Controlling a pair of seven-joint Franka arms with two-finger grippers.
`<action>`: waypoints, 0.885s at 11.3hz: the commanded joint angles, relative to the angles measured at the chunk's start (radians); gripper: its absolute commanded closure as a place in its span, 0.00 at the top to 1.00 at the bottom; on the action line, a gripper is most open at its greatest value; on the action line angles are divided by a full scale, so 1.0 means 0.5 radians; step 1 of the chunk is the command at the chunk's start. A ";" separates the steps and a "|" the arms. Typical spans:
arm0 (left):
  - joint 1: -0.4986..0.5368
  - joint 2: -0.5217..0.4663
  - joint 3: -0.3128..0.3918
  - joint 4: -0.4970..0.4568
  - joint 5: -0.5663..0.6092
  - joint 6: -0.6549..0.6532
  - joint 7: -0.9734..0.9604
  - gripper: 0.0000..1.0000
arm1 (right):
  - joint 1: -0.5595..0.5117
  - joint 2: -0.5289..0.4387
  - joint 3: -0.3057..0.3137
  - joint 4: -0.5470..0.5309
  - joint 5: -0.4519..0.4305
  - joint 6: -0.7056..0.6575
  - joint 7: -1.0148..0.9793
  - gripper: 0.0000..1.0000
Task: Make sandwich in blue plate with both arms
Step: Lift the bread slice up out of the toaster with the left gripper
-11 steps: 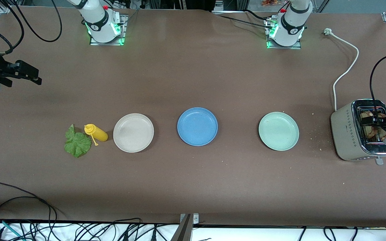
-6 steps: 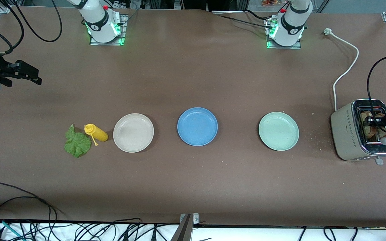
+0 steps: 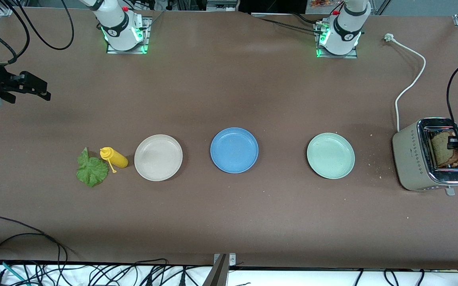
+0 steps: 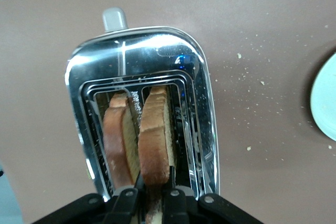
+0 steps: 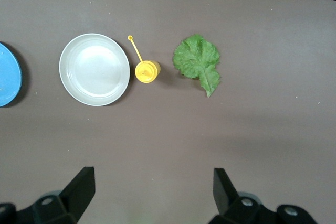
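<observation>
On the brown table point(image 3: 229, 218), the left gripper point(image 4: 148, 195) is clenched on a bread slice point(image 4: 155, 135) in the toaster point(image 3: 412, 159); it should pull straight upward. The right gripper point(image 5: 152, 192) waits, released, over the right arm's end of the table.

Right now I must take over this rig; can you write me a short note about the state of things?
Left claw: shut on a bread slice standing in the toaster, at the left arm's end of the table. A second slice sits in the other slot.
Right claw: open, holding nothing, over bare table at the right arm's end; that arm waits.
Blue plate: mid-table, nothing on it.
Lettuce leaf: on the table beside the yellow bottle.
Done: first slice gripped.
Left: both slices and lettuce onto the blue plate.
</observation>
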 commanded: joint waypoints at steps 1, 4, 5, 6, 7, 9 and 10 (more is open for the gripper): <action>-0.028 -0.180 -0.067 0.150 0.065 -0.281 0.008 0.00 | 0.002 0.001 -0.001 0.032 0.004 -0.033 -0.014 1.00; -0.047 -0.266 -0.336 0.288 0.053 -0.493 -0.019 0.00 | 0.002 0.001 0.002 0.035 0.004 -0.033 -0.014 1.00; -0.047 -0.263 -0.444 0.319 0.035 -0.530 -0.053 0.00 | 0.002 0.001 -0.001 0.032 0.001 -0.033 -0.014 1.00; -0.050 -0.263 -0.548 0.325 0.022 -0.557 -0.120 0.00 | 0.002 0.001 -0.001 0.035 0.004 -0.030 -0.017 1.00; -0.047 -0.254 -0.692 0.313 0.004 -0.573 -0.251 0.00 | 0.002 0.001 -0.001 0.035 0.004 -0.033 -0.014 1.00; -0.147 -0.178 -0.849 0.294 -0.170 -0.570 -0.738 0.00 | 0.002 0.001 -0.001 0.035 0.001 -0.030 -0.017 1.00; -0.279 -0.126 -0.850 0.304 -0.229 -0.555 -0.922 0.00 | 0.002 0.001 -0.004 0.035 0.001 -0.030 -0.021 1.00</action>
